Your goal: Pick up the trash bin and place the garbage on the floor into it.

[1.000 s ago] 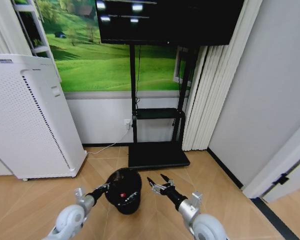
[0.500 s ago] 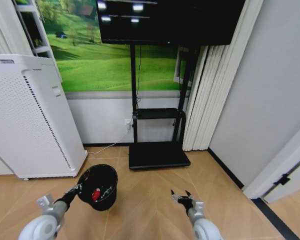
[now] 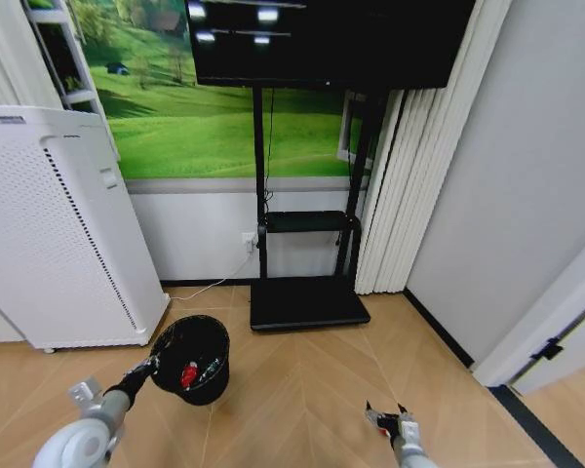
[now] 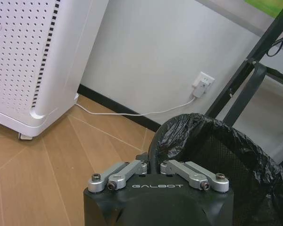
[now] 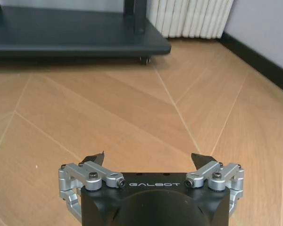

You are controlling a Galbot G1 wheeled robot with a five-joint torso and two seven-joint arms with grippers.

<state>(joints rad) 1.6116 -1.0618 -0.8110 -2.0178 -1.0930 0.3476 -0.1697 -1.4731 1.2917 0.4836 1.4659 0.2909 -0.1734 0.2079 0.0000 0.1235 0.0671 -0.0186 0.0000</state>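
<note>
One trash bin (image 3: 191, 359) (a red item (image 3: 187, 374) inside) sits clamped at its rim by the left gripper (image 3: 152, 368); right gripper (image 3: 387, 417) gapes empty.

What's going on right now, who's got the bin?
The left gripper is shut on the near rim of the trash bin, holding it beside the white appliance. The bin has a black liner, and something red lies inside it. The right gripper is open and empty, low over something red on the wood floor, in front of the TV stand's base.
</note>
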